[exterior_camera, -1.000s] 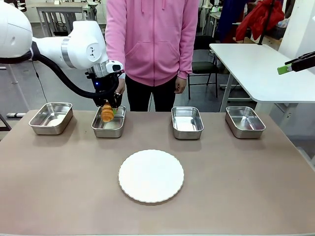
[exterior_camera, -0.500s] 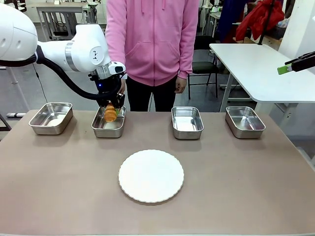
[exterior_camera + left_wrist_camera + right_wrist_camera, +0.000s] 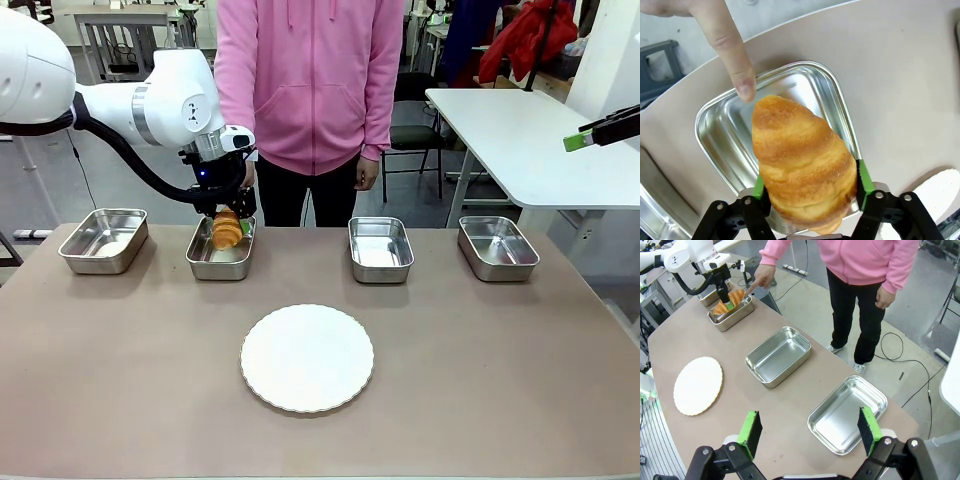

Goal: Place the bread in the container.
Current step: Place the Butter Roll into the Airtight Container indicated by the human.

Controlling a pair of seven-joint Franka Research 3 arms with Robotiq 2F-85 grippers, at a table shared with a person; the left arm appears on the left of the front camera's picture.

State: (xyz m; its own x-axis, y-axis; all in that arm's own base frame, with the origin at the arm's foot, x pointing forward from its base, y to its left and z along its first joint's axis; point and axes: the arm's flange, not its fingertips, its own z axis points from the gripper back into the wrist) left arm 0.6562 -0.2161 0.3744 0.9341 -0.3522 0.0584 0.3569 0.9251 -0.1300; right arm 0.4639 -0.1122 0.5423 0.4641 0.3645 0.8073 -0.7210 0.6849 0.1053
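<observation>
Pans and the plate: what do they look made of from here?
The pans, such as the one under the croissant, pan, look like polished steel: mirror glare and reflections on the walls, rolled rim. The plate is matte white with a scalloped edge and no glare; paper, plastic or ceramic, I cannot tell which.

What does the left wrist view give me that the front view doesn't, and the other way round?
Left wrist: a fingertip pointing at the pan's rim, and green pads flanking the croissant.
Front: three more pans, e.g. the far-left one, and the whole white plate.
Both: the croissant between the left gripper's fingers over the second pan.
</observation>
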